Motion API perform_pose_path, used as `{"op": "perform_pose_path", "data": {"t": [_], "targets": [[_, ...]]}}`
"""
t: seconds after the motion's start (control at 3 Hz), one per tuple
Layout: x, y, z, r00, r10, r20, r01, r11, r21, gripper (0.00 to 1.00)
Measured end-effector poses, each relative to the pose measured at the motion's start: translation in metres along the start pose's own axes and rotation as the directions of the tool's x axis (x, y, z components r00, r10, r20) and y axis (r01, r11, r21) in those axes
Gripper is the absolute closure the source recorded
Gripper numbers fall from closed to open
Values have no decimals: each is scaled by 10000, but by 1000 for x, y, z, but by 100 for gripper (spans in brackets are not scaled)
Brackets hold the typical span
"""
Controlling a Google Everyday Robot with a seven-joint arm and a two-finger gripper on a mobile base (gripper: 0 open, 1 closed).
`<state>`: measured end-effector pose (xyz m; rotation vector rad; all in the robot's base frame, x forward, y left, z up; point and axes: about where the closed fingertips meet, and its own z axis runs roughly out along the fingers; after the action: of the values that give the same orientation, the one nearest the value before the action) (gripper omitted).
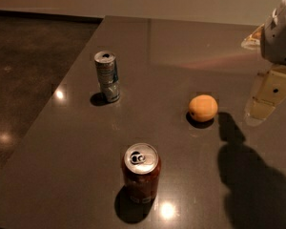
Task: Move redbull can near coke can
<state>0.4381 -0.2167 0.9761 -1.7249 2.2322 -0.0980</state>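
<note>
Standing upright on dark glossy table (pixel 181 42), slim silver-teal redbull can (pixel 107 77), far left of pale gripper (pixel 270 98) at right edge; gripper wide open. Between them, round orange fruit (pixel 203 108); nearer front, stout dark red coke can (pixel 141 172).

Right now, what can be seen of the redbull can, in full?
The redbull can is slim and tall, metal by its look, silver-grey with blue-teal patches and a silver top. It stands upright on the dark glossy table, far left, with a short shadow at its base. Nothing touches it: the coke can stands apart nearer the camera, the orange fruit apart to the right, and the gripper is at the upper right edge, well away.
</note>
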Motion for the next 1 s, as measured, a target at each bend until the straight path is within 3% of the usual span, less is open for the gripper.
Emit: {"op": "perform_pose_path", "data": {"t": [0.67,1.0], "targets": [[-5,-6,-2,9998,58,169,-60,9999,116,0],[-35,-23,6,9958,-48,914,35,9999,144,0]]}}
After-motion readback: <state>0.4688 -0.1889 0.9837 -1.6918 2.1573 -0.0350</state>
